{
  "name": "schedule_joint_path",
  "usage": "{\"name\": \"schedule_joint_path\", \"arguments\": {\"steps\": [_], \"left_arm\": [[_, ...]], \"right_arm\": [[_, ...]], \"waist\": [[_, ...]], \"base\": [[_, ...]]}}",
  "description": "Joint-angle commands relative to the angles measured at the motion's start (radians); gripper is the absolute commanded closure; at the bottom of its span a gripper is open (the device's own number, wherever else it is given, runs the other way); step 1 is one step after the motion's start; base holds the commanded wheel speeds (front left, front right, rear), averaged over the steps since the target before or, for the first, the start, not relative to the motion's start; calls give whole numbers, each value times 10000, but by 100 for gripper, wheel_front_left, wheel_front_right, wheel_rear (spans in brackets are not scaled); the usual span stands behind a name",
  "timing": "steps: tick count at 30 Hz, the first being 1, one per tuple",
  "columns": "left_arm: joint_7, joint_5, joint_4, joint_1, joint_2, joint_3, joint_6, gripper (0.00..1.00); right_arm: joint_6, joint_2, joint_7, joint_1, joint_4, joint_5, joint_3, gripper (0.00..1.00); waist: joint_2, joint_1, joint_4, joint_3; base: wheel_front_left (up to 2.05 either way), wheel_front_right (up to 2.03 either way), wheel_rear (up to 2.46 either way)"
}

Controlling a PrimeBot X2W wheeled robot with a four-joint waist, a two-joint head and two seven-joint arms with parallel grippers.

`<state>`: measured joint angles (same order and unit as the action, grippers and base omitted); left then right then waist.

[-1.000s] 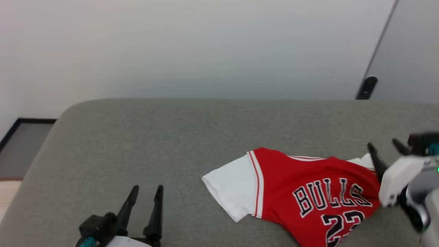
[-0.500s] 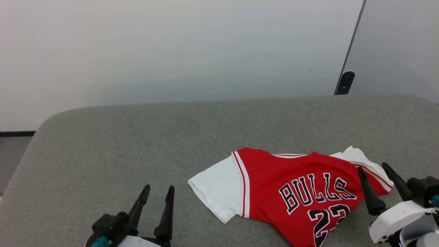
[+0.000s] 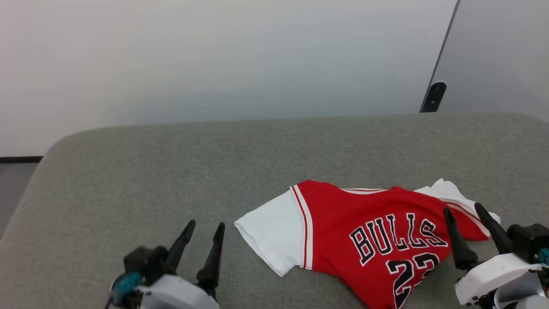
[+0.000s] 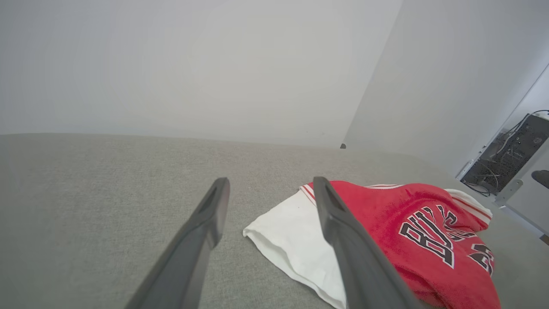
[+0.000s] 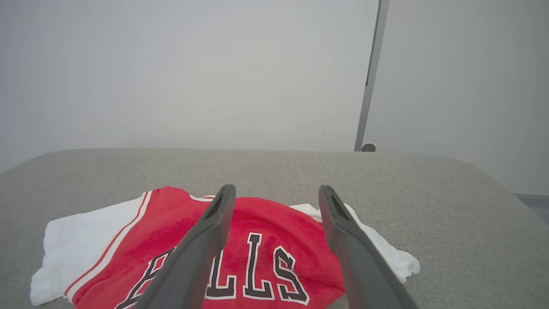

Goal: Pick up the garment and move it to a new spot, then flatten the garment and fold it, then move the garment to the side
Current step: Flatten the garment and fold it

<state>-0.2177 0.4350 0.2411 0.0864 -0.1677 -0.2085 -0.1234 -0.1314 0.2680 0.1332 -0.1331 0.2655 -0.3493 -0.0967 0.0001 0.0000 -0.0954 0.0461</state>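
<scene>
Red garment (image 3: 343, 223), "BULLS" lettering, "23" below

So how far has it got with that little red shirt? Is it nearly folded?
Hardly started, by the look of it. Done: nothing I can see; the shirt lies rumpled on the grey cushion, one sleeve crumpled. In hand: nothing is held; the left claw and the right claw are both open, one at each side of the shirt. Left: lifting it, flattening, folding and setting it aside.
</scene>
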Motion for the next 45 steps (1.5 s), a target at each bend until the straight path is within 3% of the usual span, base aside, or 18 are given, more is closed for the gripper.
{"name": "schedule_joint_path", "arguments": {"steps": [1, 7, 14, 19, 24, 30, 39, 45], "left_arm": [[316, 154, 119, 312, -166, -108, -50, 0], [2005, 1237, 645, 1393, -664, -481, -86, 0], [5166, 3207, 1386, 2985, -1554, -1248, -84, 0], [7500, 4203, 2221, 4038, -1748, -1424, -69, 0], [9129, 4451, 3065, 4970, -1872, -1642, 166, 0], [9796, 4159, 3812, 5836, -1957, -2062, 123, 0], [10637, 4035, 5366, 6683, -1601, -2471, 354, 0], [10704, 3784, 6113, 7060, -1510, -2761, 329, 0]], "right_arm": [[15, -64, -57, 157, -77, 114, 56, 0], [15, -150, -318, 175, -313, 220, -80, 0], [15, -341, -506, 146, -549, 240, -61, 0], [15, -494, -607, 96, -595, 238, -50, 0], [15, -580, -697, -93, -637, 192, -84, 0], [15, -653, -741, -314, -616, 141, -166, 0], [15, -777, -689, -689, -492, 130, -299, 0], [15, -863, -653, -882, -378, 76, -357, 0]], "waist": [[-1, 0, -88, -68], [-1, 0, -310, -215], [-1, 0, -664, -470], [-1, 0, -857, -619], [-1, 0, -994, -875], [-1, 0, -1138, -1279], [-1, 0, -1397, -1800], [-1, 0, -1558, -2027]], "base": [[0, 0, 0], [0, 0, 0], [0, 0, 0], [0, 0, 0], [0, 0, 0], [0, 0, 0], [0, 0, 0], [0, 0, 0]]}}
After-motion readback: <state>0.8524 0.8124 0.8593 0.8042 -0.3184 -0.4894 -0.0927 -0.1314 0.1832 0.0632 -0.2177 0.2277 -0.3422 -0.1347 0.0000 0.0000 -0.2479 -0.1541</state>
